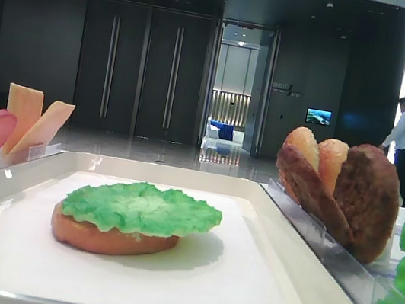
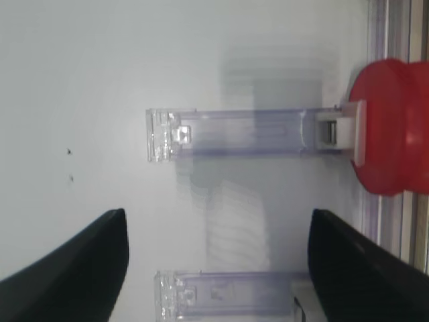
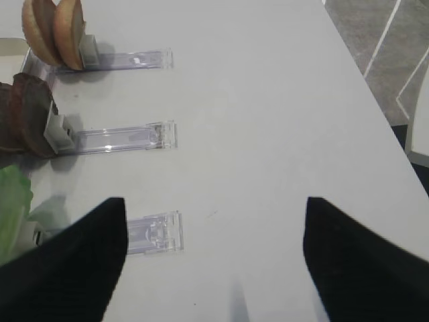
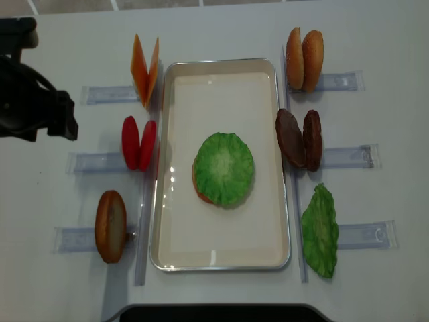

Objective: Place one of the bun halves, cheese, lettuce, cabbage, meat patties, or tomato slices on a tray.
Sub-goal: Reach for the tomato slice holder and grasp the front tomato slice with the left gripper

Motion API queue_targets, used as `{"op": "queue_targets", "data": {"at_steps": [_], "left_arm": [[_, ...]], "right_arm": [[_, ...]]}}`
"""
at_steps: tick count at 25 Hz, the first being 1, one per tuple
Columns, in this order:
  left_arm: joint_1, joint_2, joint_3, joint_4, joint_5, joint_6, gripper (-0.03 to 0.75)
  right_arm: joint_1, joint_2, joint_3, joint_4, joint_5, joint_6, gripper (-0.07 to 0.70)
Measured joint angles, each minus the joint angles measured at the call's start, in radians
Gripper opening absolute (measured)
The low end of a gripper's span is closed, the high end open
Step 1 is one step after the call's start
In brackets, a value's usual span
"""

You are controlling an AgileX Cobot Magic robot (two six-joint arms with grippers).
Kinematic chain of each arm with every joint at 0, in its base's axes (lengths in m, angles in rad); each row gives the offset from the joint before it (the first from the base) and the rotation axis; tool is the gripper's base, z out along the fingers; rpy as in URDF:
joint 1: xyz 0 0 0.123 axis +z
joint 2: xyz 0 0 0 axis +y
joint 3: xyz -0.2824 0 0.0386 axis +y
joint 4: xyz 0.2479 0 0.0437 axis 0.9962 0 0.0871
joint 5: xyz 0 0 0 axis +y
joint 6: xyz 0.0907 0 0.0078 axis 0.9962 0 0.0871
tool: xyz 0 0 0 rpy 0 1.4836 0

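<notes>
The cream tray (image 4: 221, 263) lies mid-table and holds a bun half (image 1: 108, 239) topped by a lettuce leaf (image 4: 224, 168). Left of it stand cheese (image 4: 144, 67), tomato slices (image 4: 139, 143) and a bun half (image 4: 110, 225). To its right are bun halves (image 4: 303, 59), meat patties (image 4: 299, 137) and another lettuce leaf (image 4: 320, 230). Cabbage is out of view. My left gripper (image 2: 218, 268) is open and empty over the table, left of the tomato slices (image 2: 392, 127). My right gripper (image 3: 214, 261) is open and empty, right of the patties (image 3: 27, 114).
Each stack leans in a narrow clear holder (image 4: 348, 156) that juts outward from the tray. The left arm (image 4: 33, 107) is a dark bulk at the far left. The table's right edge (image 3: 375, 100) runs close by. A man (image 1: 404, 145) stands far behind.
</notes>
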Motion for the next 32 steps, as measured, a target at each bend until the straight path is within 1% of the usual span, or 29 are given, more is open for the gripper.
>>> {"op": "queue_targets", "data": {"at_steps": [4, 7, 9, 12, 13, 16, 18, 23, 28, 32], "left_arm": [[0.000, 0.074, -0.072, -0.027, 0.000, 0.000, 0.636], [-0.003, 0.083, -0.096, -0.049, 0.001, -0.023, 0.636], [-0.020, 0.083, -0.102, -0.049, 0.003, -0.045, 0.636], [-0.088, 0.083, -0.103, -0.042, 0.003, -0.105, 0.636], [-0.121, 0.083, -0.103, -0.033, 0.003, -0.132, 0.636], [-0.217, 0.084, -0.104, -0.005, 0.000, -0.243, 0.636], [-0.264, 0.084, -0.104, -0.001, -0.005, -0.304, 0.636], [-0.349, 0.112, -0.115, 0.007, -0.010, -0.413, 0.636], [-0.421, 0.172, -0.181, 0.026, -0.010, -0.479, 0.636], [-0.444, 0.222, -0.228, 0.043, -0.007, -0.526, 0.636]], "right_arm": [[0.000, 0.000, 0.000, 0.000, 0.000, 0.000, 0.518], [0.000, 0.000, 0.000, 0.000, 0.000, 0.000, 0.518], [0.000, 0.000, 0.000, 0.000, 0.000, 0.000, 0.518], [0.000, 0.000, 0.000, 0.000, 0.000, 0.000, 0.518], [0.000, 0.000, 0.000, 0.000, 0.000, 0.000, 0.518], [0.000, 0.000, 0.000, 0.000, 0.000, 0.000, 0.518], [0.000, 0.000, 0.000, 0.000, 0.000, 0.000, 0.518], [0.000, 0.000, 0.000, 0.000, 0.000, 0.000, 0.518], [0.000, 0.000, 0.000, 0.000, 0.000, 0.000, 0.518], [0.000, 0.000, 0.000, 0.000, 0.000, 0.000, 0.518]]}}
